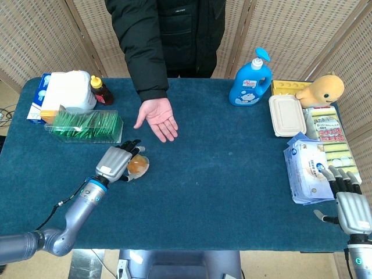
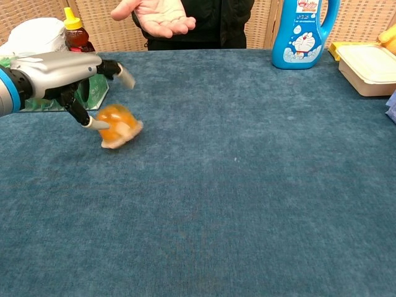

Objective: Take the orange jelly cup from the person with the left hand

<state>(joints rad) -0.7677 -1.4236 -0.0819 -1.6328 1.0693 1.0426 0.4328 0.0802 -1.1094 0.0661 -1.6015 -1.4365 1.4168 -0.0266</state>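
Observation:
The orange jelly cup [image 1: 138, 167] [image 2: 120, 127] lies tilted and blurred on the blue table [image 1: 232, 168], just off the fingertips of my left hand [image 1: 116, 163] [image 2: 68, 71]. In the chest view the thumb tip touches the cup's left side, while the other fingers [image 2: 125, 75] are spread well above it and nothing pinches it. The person's hand [image 1: 157, 118] [image 2: 158, 15] is held palm up and bare behind the cup. At the table's near right corner my right hand [image 1: 350, 203] holds nothing, its fingers apart.
A clear box of green packets [image 1: 86, 125] and a sauce bottle [image 1: 100, 90] stand at the left behind my left hand. A blue soap bottle [image 1: 250, 78], a lidded food box [image 1: 286, 115], a plush toy [image 1: 324, 89] and tissue packs [image 1: 308, 168] fill the right side.

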